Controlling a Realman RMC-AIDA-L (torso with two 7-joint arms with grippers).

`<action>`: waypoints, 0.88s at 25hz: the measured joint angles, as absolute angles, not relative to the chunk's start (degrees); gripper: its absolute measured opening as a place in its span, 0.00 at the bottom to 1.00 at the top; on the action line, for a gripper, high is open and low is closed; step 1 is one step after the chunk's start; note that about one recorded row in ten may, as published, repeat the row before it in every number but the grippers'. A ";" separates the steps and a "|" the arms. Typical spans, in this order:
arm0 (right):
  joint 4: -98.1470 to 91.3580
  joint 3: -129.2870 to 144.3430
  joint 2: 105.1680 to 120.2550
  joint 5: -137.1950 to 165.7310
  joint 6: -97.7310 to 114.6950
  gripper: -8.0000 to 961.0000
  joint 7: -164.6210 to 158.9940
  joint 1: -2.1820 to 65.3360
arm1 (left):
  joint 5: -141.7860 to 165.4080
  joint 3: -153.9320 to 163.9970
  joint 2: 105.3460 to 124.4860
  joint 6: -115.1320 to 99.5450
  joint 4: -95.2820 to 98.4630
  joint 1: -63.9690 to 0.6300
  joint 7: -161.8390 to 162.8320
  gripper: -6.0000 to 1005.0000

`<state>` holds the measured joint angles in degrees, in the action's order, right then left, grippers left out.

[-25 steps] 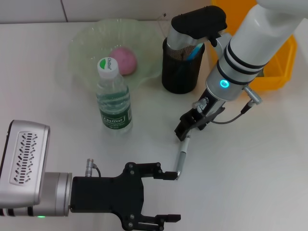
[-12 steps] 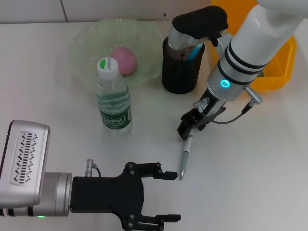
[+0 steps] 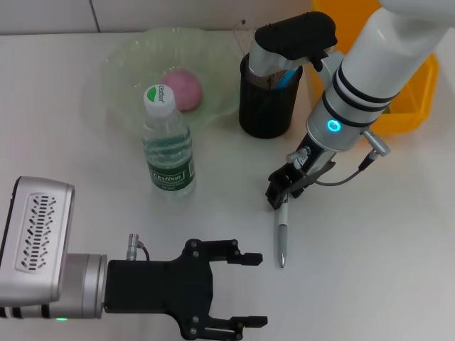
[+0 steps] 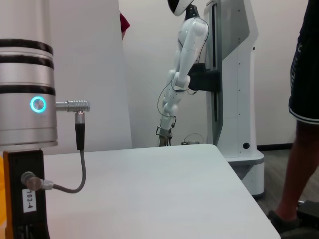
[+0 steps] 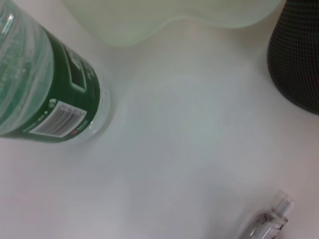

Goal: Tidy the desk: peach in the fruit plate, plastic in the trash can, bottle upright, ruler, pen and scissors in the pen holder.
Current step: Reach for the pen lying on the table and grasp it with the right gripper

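My right gripper [image 3: 279, 193] is closing around the upper end of the silver-grey pen [image 3: 282, 238]; the pen lies on the desk [image 3: 370, 270], pointing to the front, and its end shows in the right wrist view [image 5: 266, 221]. The black mesh pen holder [image 3: 265, 106] stands just behind, with the light blue scissors [image 3: 288, 77] inside. The bottle [image 3: 167, 145] stands upright with its cap on. The pink peach [image 3: 183, 89] lies in the pale green fruit plate [image 3: 121, 71]. The yellow trash can [image 3: 416, 89] is at the back right. My left gripper [image 3: 249, 290] rests open at the front edge. Plastic and ruler are out of view.
The right forearm reaches over the pen holder and part of the trash can. In the left wrist view the right arm's cuff [image 4: 25, 104] fills one side, and beyond the desk edge [image 4: 234, 174] stand another robot [image 4: 187, 59] and a person [image 4: 304, 99].
The pen's lower tip has swung to the right, away from my left gripper's finger, and the pen now lies nearly straight front to back. My right gripper shifted slightly right. The left arm stayed still.
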<state>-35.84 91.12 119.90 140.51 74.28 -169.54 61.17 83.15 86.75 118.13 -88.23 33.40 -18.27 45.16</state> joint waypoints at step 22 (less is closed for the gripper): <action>-35.39 91.06 119.88 140.60 74.66 0.28 -169.54 61.15 | 83.15 86.79 118.21 -88.10 33.40 -18.90 45.27 0.74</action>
